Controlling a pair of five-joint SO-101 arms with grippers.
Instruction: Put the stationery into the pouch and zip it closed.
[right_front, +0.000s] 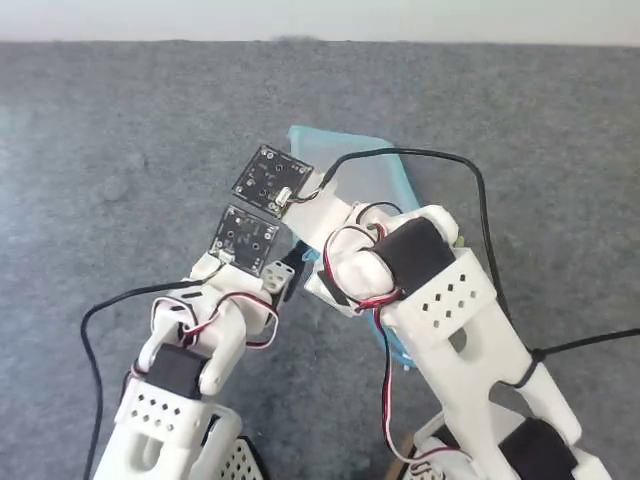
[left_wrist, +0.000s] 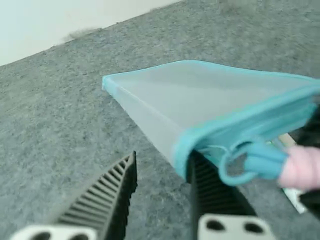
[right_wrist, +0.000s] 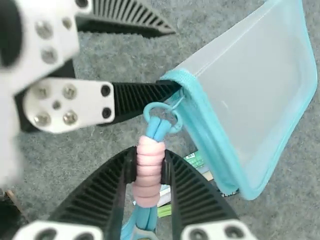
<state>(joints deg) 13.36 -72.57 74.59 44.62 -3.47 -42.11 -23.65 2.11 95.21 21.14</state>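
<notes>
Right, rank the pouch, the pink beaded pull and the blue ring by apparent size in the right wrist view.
1. pouch, by far the largest.
2. pink beaded pull, though it sits close to the camera, which may inflate it.
3. blue ring, the smallest.

Bright, diffuse light is washing evenly over the grey worktop (right_front: 100, 120). The arms (right_front: 460, 310) are casting faint, soft-edged shadows, and the pouch (left_wrist: 200, 95) is showing a mild sheen.
</notes>
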